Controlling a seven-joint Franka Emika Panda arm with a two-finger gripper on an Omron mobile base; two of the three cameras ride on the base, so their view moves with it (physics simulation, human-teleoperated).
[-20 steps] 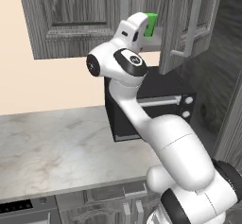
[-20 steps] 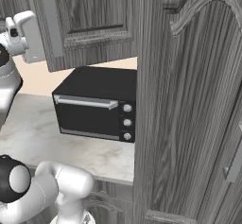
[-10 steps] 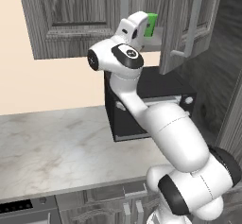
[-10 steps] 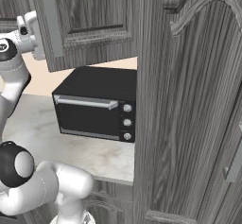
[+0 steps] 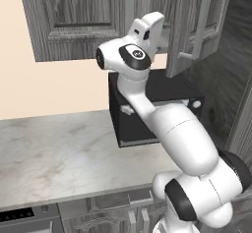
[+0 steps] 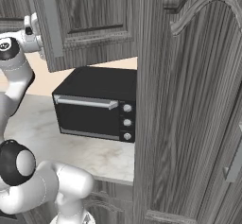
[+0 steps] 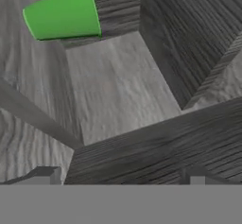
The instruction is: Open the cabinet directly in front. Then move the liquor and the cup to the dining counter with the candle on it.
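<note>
The cabinet (image 5: 74, 20) hangs above the counter, with its right door (image 5: 194, 25) swung open; that door (image 6: 189, 100) looms large in the right base view. My arm reaches up to the opening, its wrist (image 5: 149, 30) at the shelf's front edge. In the hand view the green cup (image 7: 64, 15) stands on the wood-grain shelf, well ahead of my gripper (image 7: 122, 178) and off to one side. The gripper is open and holds nothing. Its fingertips (image 7: 47, 175) sit just short of the shelf lip. The liquor, the dining counter and the candle are out of view.
A black microwave (image 5: 157, 109) sits on the marble counter (image 5: 59, 153) directly under the open cabinet. The closed left door carries a long bar handle (image 6: 49, 20). A black stove panel (image 5: 19, 217) shows at the lower left.
The arm has twisted and the hand has shifted right, so it now covers the green cup in the left base view. The jaws stay open.
</note>
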